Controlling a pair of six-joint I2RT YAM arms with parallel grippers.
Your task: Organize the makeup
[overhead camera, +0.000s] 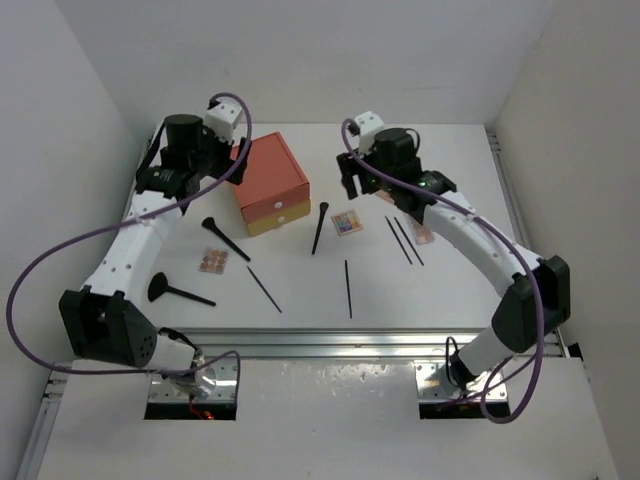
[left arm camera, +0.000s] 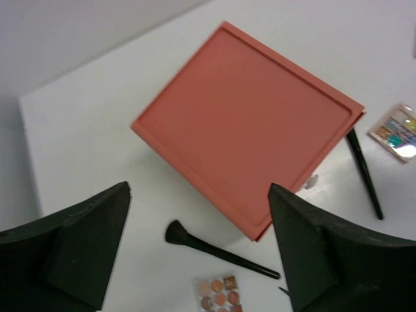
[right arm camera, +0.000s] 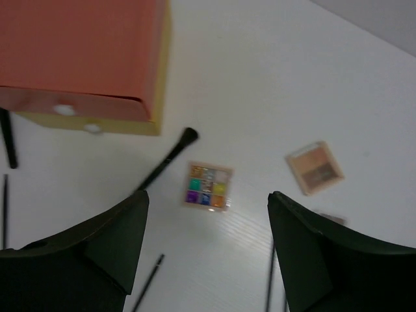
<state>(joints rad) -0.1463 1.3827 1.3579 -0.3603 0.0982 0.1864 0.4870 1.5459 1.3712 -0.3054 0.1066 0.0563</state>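
Observation:
My left gripper [overhead camera: 238, 160] [left arm camera: 198, 192] is open and empty, held above the left side of the orange-red box [overhead camera: 268, 172] [left arm camera: 247, 127]. Below it lie a black flared brush [overhead camera: 225, 238] [left arm camera: 214, 250] and a pink-brown palette [overhead camera: 213, 261] [left arm camera: 220, 294]. My right gripper [overhead camera: 352, 183] [right arm camera: 208, 195] is open and empty above a multicoloured palette [overhead camera: 346, 222] [right arm camera: 208, 185]. A black brush [overhead camera: 319, 228] [right arm camera: 166, 159] lies beside that palette. A beige palette [right arm camera: 315, 168] lies to its right. Thin black sticks [overhead camera: 348, 288] lie scattered at the front.
The box's yellow drawer [overhead camera: 280, 216] [right arm camera: 91, 122] faces the front. Another flared brush [overhead camera: 180, 292] lies front left, one stick [overhead camera: 264, 288] mid-front, two sticks [overhead camera: 405, 240] beside the right arm. White walls close the left, back and right.

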